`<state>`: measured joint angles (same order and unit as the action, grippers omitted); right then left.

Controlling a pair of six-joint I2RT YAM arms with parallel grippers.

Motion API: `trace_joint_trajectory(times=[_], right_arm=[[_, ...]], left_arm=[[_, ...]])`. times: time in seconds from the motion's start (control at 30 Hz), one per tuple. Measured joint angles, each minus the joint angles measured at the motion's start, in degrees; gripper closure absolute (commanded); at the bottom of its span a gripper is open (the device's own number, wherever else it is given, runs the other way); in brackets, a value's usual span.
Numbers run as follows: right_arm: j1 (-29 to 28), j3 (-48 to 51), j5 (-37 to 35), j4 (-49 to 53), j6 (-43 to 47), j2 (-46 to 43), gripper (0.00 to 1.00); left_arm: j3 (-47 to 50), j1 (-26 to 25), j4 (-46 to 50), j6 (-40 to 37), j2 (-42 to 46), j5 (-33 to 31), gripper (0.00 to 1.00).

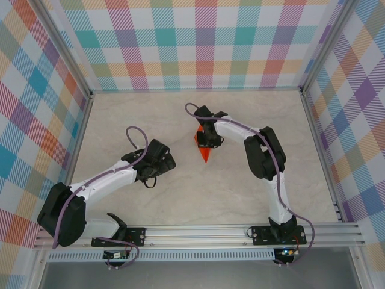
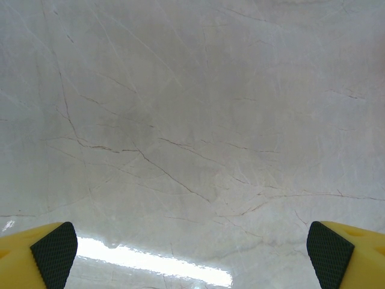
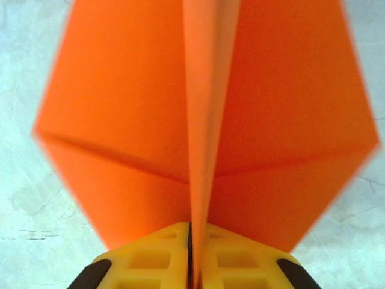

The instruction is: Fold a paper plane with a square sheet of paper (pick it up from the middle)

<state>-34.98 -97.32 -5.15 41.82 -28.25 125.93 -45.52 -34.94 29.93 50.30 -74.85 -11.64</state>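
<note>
Right gripper: its yellow jaws are pressed together on the centre crease of the bright orange folded paper plane. I see the crease run straight up from between the fingers, with one flat flap spreading to each side. From the top view, this gripper sits mid-table, a little toward the far side. The plane pokes out beneath it, pointed tip aimed at the near edge.

Left gripper: it sits left of the plane, apart from it. Its yellow fingers with black pads stand wide apart, gripping nothing, above the pale grey marbled tabletop.
</note>
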Motion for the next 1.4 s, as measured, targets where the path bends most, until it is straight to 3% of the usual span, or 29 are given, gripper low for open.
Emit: trace_joint_trajectory(times=[0.43, 0.63, 0.77, 0.87, 1.1, 1.4], right_arm=[[0.0, -3.7, 0.2, 3.8, -1.1, 1.0, 0.68], [0.0, -3.4, -0.9, 6.1, -2.6, -4.7, 0.36], [0.0, 1.1, -4.5, 5.1, -3.0, -16.6, 0.19], [0.3, 6.0, -9.6, 3.7, -3.1, -27.6, 0.01], [5.1, 24.6, -24.3, -4.1, -1.0, -48.1, 0.00], [16.0, 48.5, -36.4, -17.6, 4.3, -56.2, 0.00]], left_arm=[[0.0, 0.3, 0.2, -0.2, 0.0, 0.0, 0.00], [-2.1, 0.6, 3.1, -1.8, 0.1, -1.6, 0.00], [-5.9, 1.0, 5.3, -5.1, 0.6, -5.2, 0.00], [-8.2, 1.2, 5.7, -8.6, 2.3, -9.6, 0.00], [-8.3, 5.1, 0.5, -20.5, 7.0, -20.3, 0.00], [3.5, 17.1, -14.5, -29.4, 8.6, -29.3, 0.00]])
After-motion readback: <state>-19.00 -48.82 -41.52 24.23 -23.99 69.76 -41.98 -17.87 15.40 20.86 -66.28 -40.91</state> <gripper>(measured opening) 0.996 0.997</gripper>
